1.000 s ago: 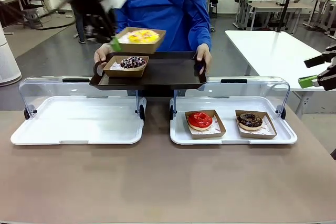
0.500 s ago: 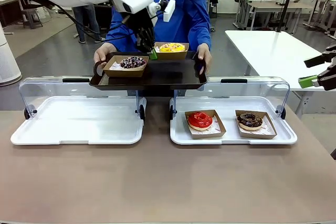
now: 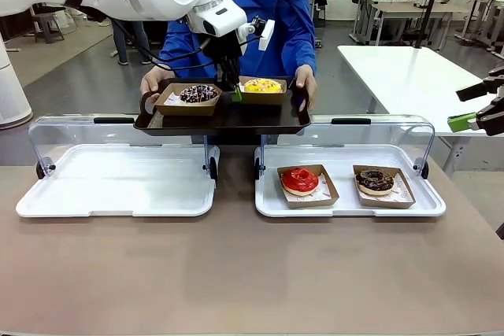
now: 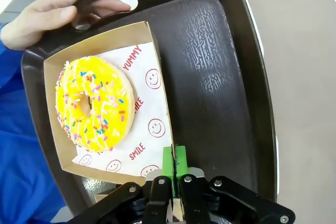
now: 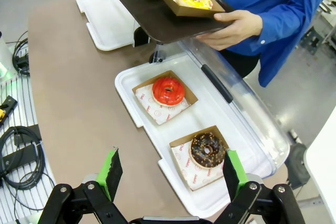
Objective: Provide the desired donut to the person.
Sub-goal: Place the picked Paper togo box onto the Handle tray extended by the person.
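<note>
Bright, even overhead indoor light; shadows soft. Glare patch on dark tray (image 4: 210, 51) in left wrist view. Wrist views show wide-angle bending at edges. Focus sharp throughout.

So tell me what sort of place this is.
Likely a robotics lab staged as a donut counter: clear-lidded display trays hold boxed donuts, the left gripper sets a yellow donut on the person's serving tray, and workbenches stand behind.
</note>
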Controlling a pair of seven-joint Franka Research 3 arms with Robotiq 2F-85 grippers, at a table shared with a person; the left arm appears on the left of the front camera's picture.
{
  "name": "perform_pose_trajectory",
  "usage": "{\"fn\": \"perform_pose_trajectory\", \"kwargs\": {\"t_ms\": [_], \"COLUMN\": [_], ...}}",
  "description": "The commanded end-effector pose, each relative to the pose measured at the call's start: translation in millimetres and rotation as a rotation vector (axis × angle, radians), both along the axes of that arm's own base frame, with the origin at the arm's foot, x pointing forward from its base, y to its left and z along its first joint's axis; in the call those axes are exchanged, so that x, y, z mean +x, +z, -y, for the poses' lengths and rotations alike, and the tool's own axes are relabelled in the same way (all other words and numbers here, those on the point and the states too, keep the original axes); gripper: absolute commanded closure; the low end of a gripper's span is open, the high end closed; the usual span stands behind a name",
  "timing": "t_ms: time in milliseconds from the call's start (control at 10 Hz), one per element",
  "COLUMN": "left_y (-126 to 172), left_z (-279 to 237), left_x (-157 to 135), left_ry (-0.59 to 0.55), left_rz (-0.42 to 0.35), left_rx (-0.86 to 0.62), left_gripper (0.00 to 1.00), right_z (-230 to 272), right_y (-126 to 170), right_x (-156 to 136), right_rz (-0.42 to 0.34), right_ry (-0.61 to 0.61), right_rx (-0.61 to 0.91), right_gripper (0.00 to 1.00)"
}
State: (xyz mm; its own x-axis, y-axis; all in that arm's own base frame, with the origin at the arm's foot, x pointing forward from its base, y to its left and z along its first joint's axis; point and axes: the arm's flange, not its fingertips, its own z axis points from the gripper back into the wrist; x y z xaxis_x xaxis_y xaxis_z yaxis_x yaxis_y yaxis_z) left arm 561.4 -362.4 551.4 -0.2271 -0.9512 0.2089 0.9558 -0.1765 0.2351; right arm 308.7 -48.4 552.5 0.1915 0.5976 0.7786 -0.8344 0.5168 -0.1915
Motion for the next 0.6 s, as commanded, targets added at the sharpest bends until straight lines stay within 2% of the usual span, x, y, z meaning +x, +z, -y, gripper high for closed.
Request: {"fn": "perform_pose_trajectory", "kwargs": {"t_ms": [0,100,200,300,400,500], "left_y": [2.5,1.5,3.5,7.5,11.7,16.2], "left_z": [1.3,1.8,1.6,0.6,-2.1,-3.5], "left_x": [8.5,9.4,8.5,8.1,8.9,9.6], "left_ry": [0.041,0.041,0.045,0.064,0.066,0.063], "left_rz": [-0.02,-0.029,-0.044,-0.066,-0.101,-0.108], "left_rx": [0.021,0.047,0.04,0.049,0.039,0.024], "left_gripper": [0.98,0.41,0.4,0.0,0.37,0.0], "right_z": [-1.0,-1.0,-1.0,-1.0,-1.0,-1.0], "right_y": [-2.6,-2.6,-2.6,-2.6,-2.6,-2.6], "right_x": [1.3,1.3,1.3,1.3,1.3,1.3], "right_rz": [0.007,0.007,0.007,0.007,0.007,0.007], "right_ry": [0.02,0.02,0.02,0.02,0.02,0.02], "right_rx": [0.015,0.015,0.015,0.015,0.015,0.015], "right_gripper": [0.0,0.0,0.0,0.0,0.0,0.0]}}
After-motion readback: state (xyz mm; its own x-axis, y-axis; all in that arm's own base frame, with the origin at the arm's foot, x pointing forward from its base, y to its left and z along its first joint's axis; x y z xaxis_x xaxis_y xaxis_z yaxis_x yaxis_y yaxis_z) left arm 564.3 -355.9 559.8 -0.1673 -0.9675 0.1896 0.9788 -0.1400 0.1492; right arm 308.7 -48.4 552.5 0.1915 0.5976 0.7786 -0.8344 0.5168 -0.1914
